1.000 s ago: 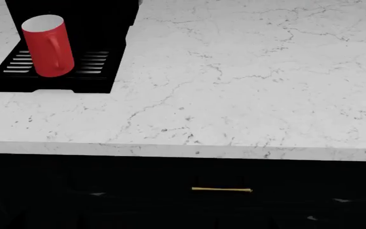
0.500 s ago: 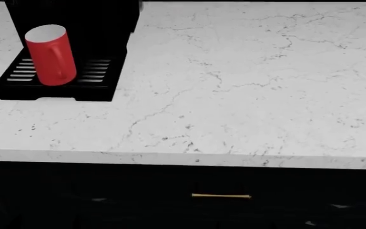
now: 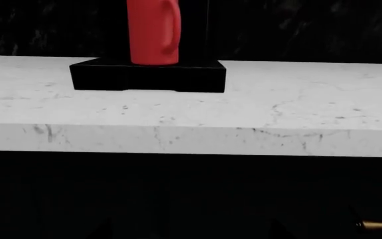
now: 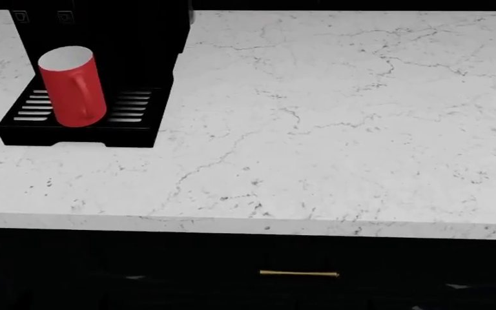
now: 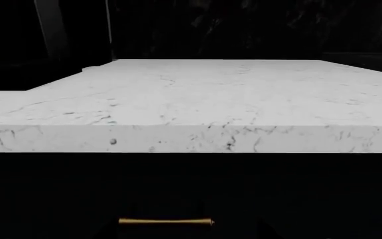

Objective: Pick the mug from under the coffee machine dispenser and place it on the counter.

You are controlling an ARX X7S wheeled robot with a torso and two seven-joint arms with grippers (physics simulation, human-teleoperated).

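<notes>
Here we see the mug [image 4: 72, 86] standing upright on the slotted drip tray [image 4: 136, 106] of the coffee machine dispenser [image 4: 119, 32], handle toward the open counter [image 4: 334, 123]. Both grippers show faintly in the wrist views (so we can tell that they are open). A brass handle [image 4: 299, 274] sits on the cabinet below.

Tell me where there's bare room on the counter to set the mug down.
The counter is bare from the coffee machine across to its far right end, and along the front edge. The only crowded spot is the back left, where the mug stands on the drip tray.
</notes>
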